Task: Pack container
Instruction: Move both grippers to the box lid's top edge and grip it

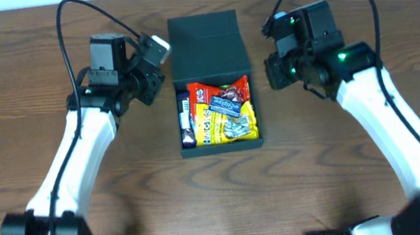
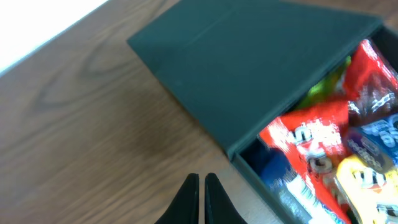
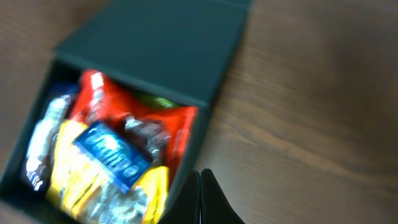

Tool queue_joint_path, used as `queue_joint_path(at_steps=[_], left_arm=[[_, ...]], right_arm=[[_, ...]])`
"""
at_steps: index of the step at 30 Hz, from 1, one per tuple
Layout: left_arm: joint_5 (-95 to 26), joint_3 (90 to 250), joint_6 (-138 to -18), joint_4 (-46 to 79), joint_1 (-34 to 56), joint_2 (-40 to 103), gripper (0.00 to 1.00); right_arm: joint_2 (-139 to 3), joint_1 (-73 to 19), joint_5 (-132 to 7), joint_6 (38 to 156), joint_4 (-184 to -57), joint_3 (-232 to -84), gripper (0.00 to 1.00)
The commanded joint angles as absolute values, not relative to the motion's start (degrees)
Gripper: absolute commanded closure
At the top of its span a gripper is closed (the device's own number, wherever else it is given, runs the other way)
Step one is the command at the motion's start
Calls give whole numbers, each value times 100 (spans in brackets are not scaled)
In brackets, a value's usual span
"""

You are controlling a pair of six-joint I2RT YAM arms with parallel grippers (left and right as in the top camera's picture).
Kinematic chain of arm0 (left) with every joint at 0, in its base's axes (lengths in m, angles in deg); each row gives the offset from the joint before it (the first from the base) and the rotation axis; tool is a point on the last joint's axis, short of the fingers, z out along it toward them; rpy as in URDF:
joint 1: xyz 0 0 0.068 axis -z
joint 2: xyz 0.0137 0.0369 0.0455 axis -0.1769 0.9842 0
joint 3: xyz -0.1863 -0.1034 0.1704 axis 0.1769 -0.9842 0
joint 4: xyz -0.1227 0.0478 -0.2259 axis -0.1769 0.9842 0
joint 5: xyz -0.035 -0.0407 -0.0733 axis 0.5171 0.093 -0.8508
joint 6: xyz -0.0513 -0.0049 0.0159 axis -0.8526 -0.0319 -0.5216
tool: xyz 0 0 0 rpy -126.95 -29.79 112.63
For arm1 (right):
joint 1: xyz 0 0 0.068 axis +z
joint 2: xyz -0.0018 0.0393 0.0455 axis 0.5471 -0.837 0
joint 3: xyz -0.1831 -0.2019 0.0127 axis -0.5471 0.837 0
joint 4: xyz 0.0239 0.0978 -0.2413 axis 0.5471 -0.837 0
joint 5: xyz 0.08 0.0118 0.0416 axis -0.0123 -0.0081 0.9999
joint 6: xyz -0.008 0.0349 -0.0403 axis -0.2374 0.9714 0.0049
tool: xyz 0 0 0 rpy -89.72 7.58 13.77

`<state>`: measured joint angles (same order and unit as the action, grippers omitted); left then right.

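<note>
The dark teal container (image 1: 221, 147) sits at the table's centre, its flap lid (image 1: 206, 46) folded open at the back, clear of the opening. Inside lie several snack packets (image 1: 221, 112), red, yellow, blue and silver. They also show in the left wrist view (image 2: 336, 149) and the right wrist view (image 3: 112, 155). My left gripper (image 2: 201, 180) is shut and empty, over the table beside the container's left wall (image 2: 273, 190). My right gripper (image 3: 200, 177) is shut and empty, by the container's right wall (image 3: 193, 149). From overhead both grippers (image 1: 157, 64) (image 1: 272, 70) flank the container's back half.
The wooden table (image 1: 28, 75) surrounds the container. A white surface (image 2: 37, 25) lies beyond the table's far edge. Black cables (image 1: 93, 11) loop above each arm.
</note>
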<state>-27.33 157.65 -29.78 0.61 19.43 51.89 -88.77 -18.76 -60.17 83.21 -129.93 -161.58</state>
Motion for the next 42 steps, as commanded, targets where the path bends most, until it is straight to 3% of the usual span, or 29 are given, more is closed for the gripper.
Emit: queue_joint_path(at_steps=[1, 6, 14, 24, 42], left_arm=[[-3306, 15841, -3818, -359, 1634, 5611, 94], [-3913, 15841, -5584, -1467, 1110, 6470, 94], [-4337, 16698, -6412, -1458, 1022, 7759, 94], [-4637, 18949, -6615, 336, 1132, 9239, 94], [-5026, 19043, -6768, 970, 1624, 9355, 94]], right_arm=[[-9255, -2103, -5912, 8999, -12816, -16206, 98], [-10131, -2295, -5659, 9525, -12217, -16206, 99], [-11141, -2533, -5066, 10094, -11109, -16206, 98], [-11845, -2601, -4179, 10994, -9734, -16206, 98], [-12127, -2433, -3497, 11399, -9050, -16206, 98]])
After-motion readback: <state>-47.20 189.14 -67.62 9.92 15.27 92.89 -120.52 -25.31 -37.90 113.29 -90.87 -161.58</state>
